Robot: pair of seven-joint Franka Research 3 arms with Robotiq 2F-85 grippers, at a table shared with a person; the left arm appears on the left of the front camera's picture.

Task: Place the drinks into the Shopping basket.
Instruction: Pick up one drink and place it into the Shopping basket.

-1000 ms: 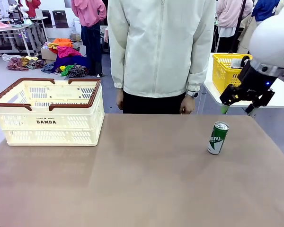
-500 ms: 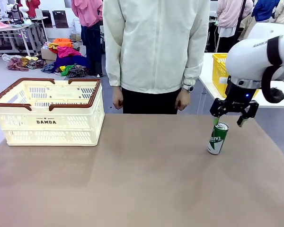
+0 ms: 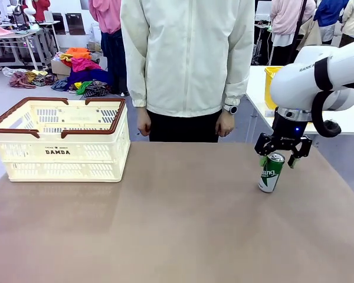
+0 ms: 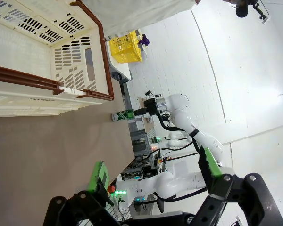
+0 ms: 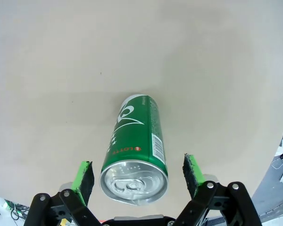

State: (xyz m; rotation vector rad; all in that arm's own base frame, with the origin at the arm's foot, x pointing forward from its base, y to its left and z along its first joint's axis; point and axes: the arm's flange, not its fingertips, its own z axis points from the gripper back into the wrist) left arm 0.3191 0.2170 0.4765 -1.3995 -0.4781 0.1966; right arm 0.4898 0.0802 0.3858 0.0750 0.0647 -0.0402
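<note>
Green slim drink can [image 3: 271,172], centre right, stands under our right gripper [image 3: 277,161], jaws apart astride its top; cream latticed plastic basket [image 3: 59,154] far left; person [image 3: 189,59] behind table [image 3: 165,224].

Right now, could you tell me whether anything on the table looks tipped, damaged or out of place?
Nothing stands out. The green can stands upright and undented on the table, with the right gripper open around its top, not touching it. The Shopping basket sits level at the table's left side.

A person [image 3: 189,59] in a pale jacket stands behind the brown table [image 3: 165,230].
</note>
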